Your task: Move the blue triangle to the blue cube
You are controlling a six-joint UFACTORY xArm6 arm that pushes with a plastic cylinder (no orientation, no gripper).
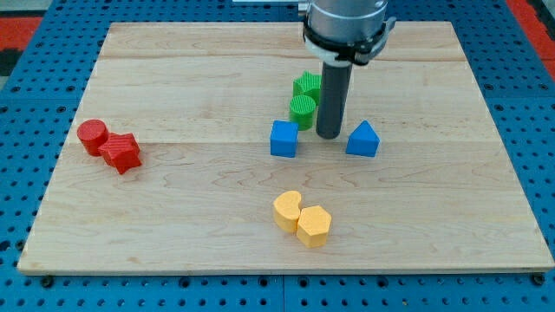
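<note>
The small blue plastic triangle block (362,139) sits near the middle of the light wooden board (173,217). It looks like a little tent, with a pointy top and a flat, wide bottom. The blue plastic cube (284,139) is toward the view's left of it, with a gap between them.

My tip (328,136) is the bottom end of a straight dark rod. It stands on the board in that gap, just beside the blue triangle's left side and a bit farther from the blue cube. I cannot tell if it touches the triangle. The rod has nothing to open or close, and it holds nothing.

Two green plastic blocks sit just behind the blue cube. The round green block (302,109) is in front, and the other green block (308,86) is behind it.

At the view's left, a round red block (92,136) touches a red star-shaped block (122,153). Near the view's bottom, a yellow curved block (287,209) touches a yellow six-sided block (315,225).

The board holds all the blocks. It rests on a blue table full of holes (35,104).
</note>
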